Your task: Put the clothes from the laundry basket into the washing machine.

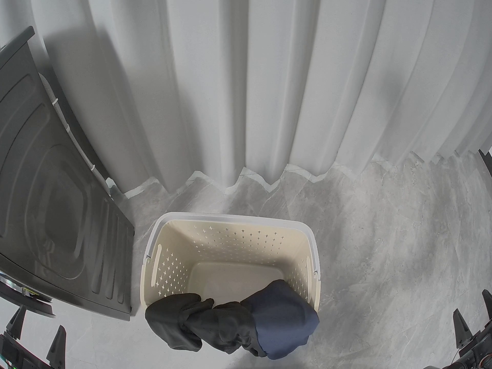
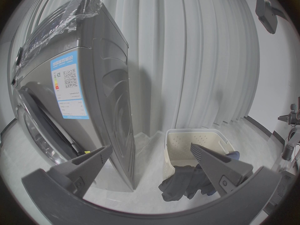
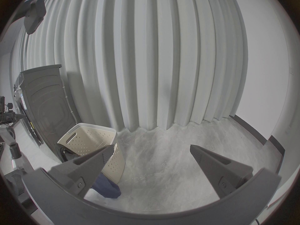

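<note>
gaping wide, empty: left gripper point(image 2: 151, 145), right gripper point(image 3: 152, 146).

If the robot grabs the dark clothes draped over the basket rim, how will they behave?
Probably floppy: the dark clothes sag in folds over the laundry basket rim. The black and blue pieces look tangled, so they may lift together.

the fingers point(image 2: 215, 164) are dark grey wedges (one screw point(image 2: 224, 182) at each base).

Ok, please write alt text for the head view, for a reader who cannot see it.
Dark clothes hang over the near rim of a cream laundry basket on a grey floor, beside a grey washing machine; white curtains behind.
</note>
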Robot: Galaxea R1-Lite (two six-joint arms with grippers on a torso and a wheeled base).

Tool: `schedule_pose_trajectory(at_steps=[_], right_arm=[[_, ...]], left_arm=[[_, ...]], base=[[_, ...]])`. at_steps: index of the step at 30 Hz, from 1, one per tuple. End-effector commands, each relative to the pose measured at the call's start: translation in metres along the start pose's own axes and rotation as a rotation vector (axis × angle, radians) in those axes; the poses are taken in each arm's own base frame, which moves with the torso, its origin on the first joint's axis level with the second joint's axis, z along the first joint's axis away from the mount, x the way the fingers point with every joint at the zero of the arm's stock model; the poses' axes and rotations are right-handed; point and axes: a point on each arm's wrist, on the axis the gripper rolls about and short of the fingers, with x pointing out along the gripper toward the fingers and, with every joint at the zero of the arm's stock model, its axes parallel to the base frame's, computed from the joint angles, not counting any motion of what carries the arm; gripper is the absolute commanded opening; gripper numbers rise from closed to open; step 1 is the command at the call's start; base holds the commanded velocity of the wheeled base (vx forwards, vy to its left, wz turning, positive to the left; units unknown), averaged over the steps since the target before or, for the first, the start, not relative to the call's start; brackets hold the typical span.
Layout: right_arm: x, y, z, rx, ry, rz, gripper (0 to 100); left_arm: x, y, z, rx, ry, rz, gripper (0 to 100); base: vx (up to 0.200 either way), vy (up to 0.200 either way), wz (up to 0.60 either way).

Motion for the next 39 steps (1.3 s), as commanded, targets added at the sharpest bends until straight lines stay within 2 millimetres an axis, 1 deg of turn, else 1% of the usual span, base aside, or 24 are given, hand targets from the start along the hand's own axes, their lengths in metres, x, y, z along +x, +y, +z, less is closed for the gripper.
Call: schedule_pose_trajectory(at_steps=[1, 4, 13, 19, 25, 34, 39], right_arm=[[0.0005, 0.0, -0.0051, 0.0, 0.007, 0.001, 100], [0.0005, 0.0, -0.0051, 0.0, 0.007, 0.001, 100], [0.0005, 0.0, -0.0051, 0.0, 0.007, 0.001, 100], [0.0005, 0.0, -0.0051, 0.0, 0.007, 0.001, 100], [0.0005, 0.0, -0.0051, 0.0, 0.007, 0.001, 100], [0.0005, 0.0, -0.0051, 0.0, 0.007, 0.001, 100], [0.0005, 0.0, -0.0051, 0.0, 0.007, 0.001, 100]], left_arm=[[-0.0001, 0.0001, -0.0048, -0.001, 0.0, 0.002, 100], [-0.0001, 0.0001, -0.0048, -0.001, 0.0, 0.002, 100], [-0.0001, 0.0001, -0.0048, -0.001, 0.0, 0.002, 100], [-0.0001, 0.0001, -0.0048, -0.001, 0.0, 0.0, 100], [-0.0001, 0.0001, -0.0048, 0.001, 0.0, 0.0, 100], [-0.0001, 0.0001, -0.0048, -0.001, 0.0, 0.0, 100], [-0.0001, 0.0001, -0.0048, -0.001, 0.0, 0.0, 100]], base=[[0.2, 0.0, 0.0], [0.2, 0.0, 0.0], [0.0, 0.0, 0.0], [0.2, 0.0, 0.0], [0.0, 0.0, 0.0], [0.2, 0.0, 0.0], [0.0, 0.0, 0.0]])
